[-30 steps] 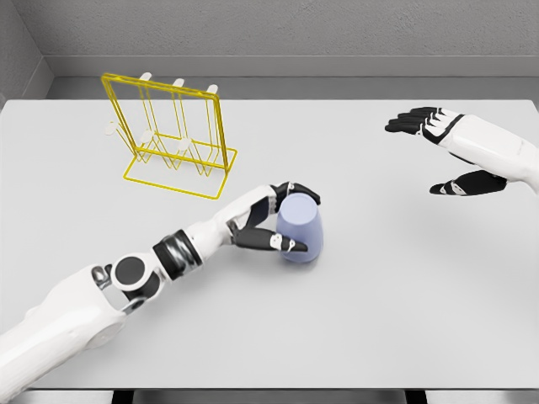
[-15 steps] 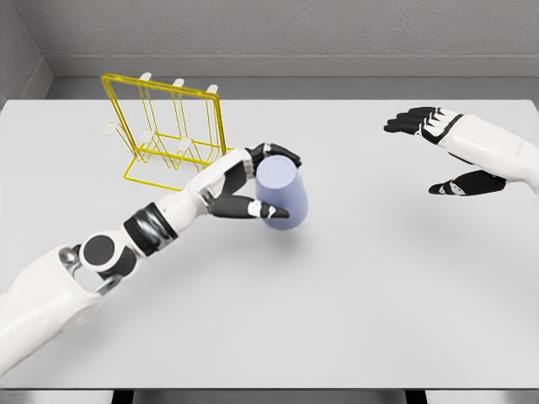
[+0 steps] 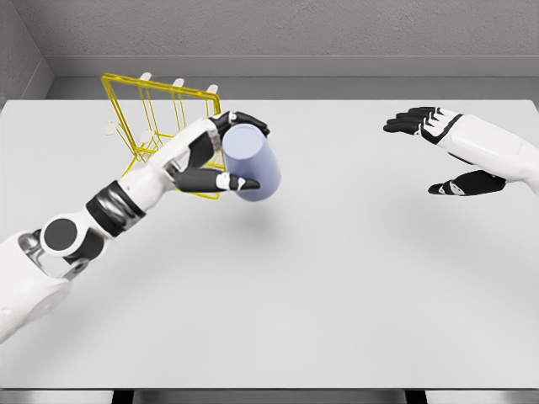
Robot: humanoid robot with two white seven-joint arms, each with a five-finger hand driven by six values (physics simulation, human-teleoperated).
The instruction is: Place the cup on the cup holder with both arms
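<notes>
A pale blue cup (image 3: 251, 162) hangs tilted above the table, base toward me, with my left hand (image 3: 221, 153) shut on it from the left side. Its shadow lies on the table beneath. The yellow wire cup holder (image 3: 139, 108) with white-tipped pegs stands at the back left, partly hidden behind my left hand and wrist. My right hand (image 3: 438, 151) hovers open over the right side of the table, far from the cup, fingers spread and holding nothing.
The grey table (image 3: 337, 278) spreads out in front, with a grey wall behind its far edge. My left forearm (image 3: 101, 219) crosses the lower left of the view.
My left hand has lifted the cup off the table and carried it up and to the left, toward the cup holder. The right hand has not moved.
</notes>
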